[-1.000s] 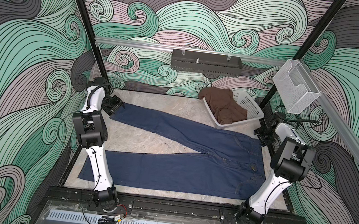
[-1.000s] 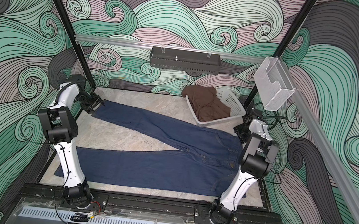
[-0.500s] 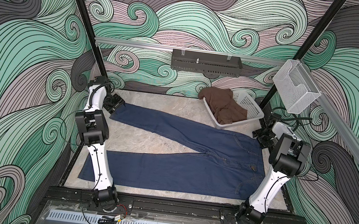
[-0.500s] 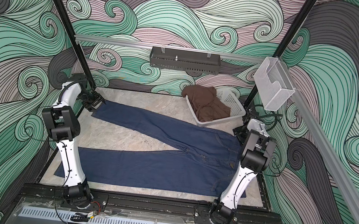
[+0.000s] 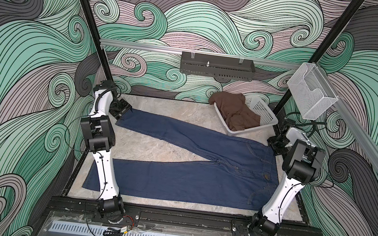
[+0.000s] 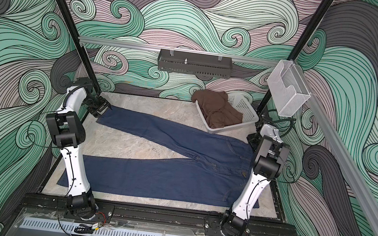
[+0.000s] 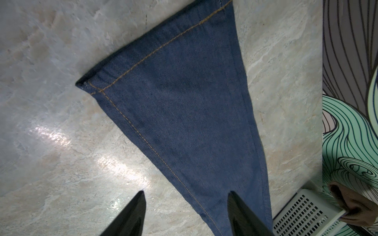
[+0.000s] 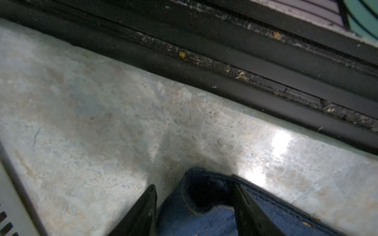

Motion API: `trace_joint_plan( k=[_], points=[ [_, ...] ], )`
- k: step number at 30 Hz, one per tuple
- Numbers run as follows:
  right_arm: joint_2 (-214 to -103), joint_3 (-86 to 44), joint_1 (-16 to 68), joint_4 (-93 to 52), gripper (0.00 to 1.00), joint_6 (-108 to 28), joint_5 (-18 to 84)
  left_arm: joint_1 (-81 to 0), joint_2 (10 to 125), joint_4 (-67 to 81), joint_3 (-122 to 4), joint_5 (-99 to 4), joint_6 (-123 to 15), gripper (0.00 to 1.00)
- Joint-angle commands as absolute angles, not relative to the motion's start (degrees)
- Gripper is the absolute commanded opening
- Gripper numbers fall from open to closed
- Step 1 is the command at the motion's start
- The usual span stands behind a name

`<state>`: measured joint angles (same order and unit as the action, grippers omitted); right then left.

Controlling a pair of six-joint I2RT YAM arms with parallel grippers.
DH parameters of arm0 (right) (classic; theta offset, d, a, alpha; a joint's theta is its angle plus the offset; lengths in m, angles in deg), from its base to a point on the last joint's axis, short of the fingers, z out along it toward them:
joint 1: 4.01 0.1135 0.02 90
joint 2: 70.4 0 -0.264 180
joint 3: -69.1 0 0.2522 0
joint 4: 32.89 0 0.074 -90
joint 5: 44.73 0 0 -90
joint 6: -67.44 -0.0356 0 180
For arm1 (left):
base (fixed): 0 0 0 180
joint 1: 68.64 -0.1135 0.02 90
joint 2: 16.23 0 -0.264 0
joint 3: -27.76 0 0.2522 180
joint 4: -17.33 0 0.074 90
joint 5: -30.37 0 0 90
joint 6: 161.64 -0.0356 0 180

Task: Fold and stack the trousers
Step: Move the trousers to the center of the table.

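Note:
The dark navy trousers [image 5: 199, 181] [image 6: 163, 179] lie flat on the marble table, legs spread in a V, waist at the right. My left gripper [image 5: 127, 112] [image 6: 107, 108] hovers open at the far leg's hem. In the left wrist view one finger is over the denim [image 7: 184, 102] and one over bare table, with the left gripper [image 7: 186, 193] holding nothing. My right gripper [image 5: 275, 146] [image 6: 252, 138] is low at the waistband's far corner. In the right wrist view a bunched fold of waistband [image 8: 204, 220] lies between the still wide jaws of the right gripper [image 8: 193, 181].
A white basket [image 5: 266, 116] [image 7: 302, 210] holding a brown garment [image 5: 235, 109] stands at the back right, close to the waist. A black tray [image 5: 216, 65] and a wire holder [image 5: 311, 94] hang on the rails. The black frame rail [image 8: 225, 61] runs just beyond the right gripper.
My right arm has pulled its elbow in and back over the waist corner. The left arm has edged slightly along the far hem. The trousers lie as before.

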<state>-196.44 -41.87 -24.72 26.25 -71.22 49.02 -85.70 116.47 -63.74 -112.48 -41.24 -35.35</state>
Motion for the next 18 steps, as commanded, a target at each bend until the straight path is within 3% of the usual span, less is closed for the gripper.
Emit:
trace_joint_plan(
  k=[1,8,18],
  points=[
    [-197.1,-42.5,-24.7,27.8,0.52,-72.6,50.6,-85.3,117.4,-65.7,-115.2,-42.3,-34.7,0.66],
    [-196.4,-41.9,-24.7,26.9,0.01,-73.0,48.0,-85.3,118.9,-67.0,-118.8,-42.2,-35.3,0.66],
    [-179.4,-30.2,-23.8,24.6,0.00,-69.3,42.8,-85.3,123.5,-65.5,-123.9,-39.7,-35.6,0.64]
  ],
)
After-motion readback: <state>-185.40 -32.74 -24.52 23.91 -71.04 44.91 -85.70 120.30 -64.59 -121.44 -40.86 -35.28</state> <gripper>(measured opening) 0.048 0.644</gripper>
